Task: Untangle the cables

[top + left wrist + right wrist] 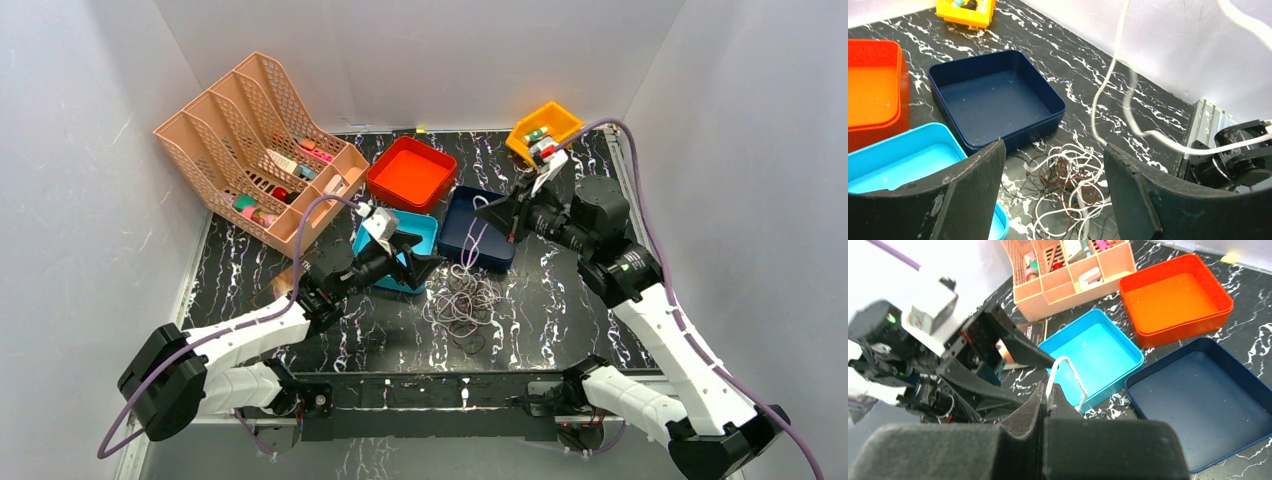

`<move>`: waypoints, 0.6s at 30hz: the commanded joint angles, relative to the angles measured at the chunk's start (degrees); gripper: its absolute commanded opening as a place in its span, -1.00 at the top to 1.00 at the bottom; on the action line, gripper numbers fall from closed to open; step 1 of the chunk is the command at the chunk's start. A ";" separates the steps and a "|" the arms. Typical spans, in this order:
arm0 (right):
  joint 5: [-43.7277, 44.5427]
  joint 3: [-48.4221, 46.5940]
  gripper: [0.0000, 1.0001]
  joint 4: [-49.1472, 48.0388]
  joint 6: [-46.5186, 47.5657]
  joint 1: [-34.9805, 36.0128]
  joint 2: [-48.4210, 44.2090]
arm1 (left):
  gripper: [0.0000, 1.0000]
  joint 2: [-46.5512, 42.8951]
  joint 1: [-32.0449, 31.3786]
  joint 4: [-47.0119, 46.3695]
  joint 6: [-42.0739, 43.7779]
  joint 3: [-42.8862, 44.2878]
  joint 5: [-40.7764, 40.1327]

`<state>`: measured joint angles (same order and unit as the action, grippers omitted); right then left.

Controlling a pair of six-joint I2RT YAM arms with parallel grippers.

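A tangled heap of cables point(462, 300) lies on the black marbled table in front of the trays: white, black and reddish-brown loops mixed together point(1075, 180). My right gripper point(512, 210) is raised over the navy tray and shut on the white cable point(1063, 371); its strand hangs from the jaws down to the heap point(478, 240). In the left wrist view the lifted white cable point(1118, 90) rises up out of the frame. My left gripper point(428, 262) is open and empty, well above the table, just left of the heap.
A navy tray point(468, 250), a light-blue tray point(428, 228) and a red tray point(411, 172) stand behind the heap. A peach file rack point(258, 150) with small items is at the back left, an orange bin point(545, 125) at the back right.
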<state>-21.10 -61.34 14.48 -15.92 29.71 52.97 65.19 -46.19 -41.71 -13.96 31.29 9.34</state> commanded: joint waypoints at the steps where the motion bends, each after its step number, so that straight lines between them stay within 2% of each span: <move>1: 7.61 -3.63 1.00 -3.25 -5.61 0.10 -1.45 | -0.40 -2.04 0.17 -6.34 -2.16 -2.34 1.79; 5: 10.19 -3.57 1.00 -3.69 -9.54 0.14 -1.94 | -0.39 -1.39 0.16 -7.92 -2.65 -3.42 3.18; 18: 13.34 -8.55 1.00 -3.04 -11.54 0.16 -1.66 | -0.37 4.91 0.01 -11.94 0.16 -1.72 8.45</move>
<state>-9.96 -65.69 14.46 -26.26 29.71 51.86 69.01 -46.19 -48.42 -16.27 27.64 14.50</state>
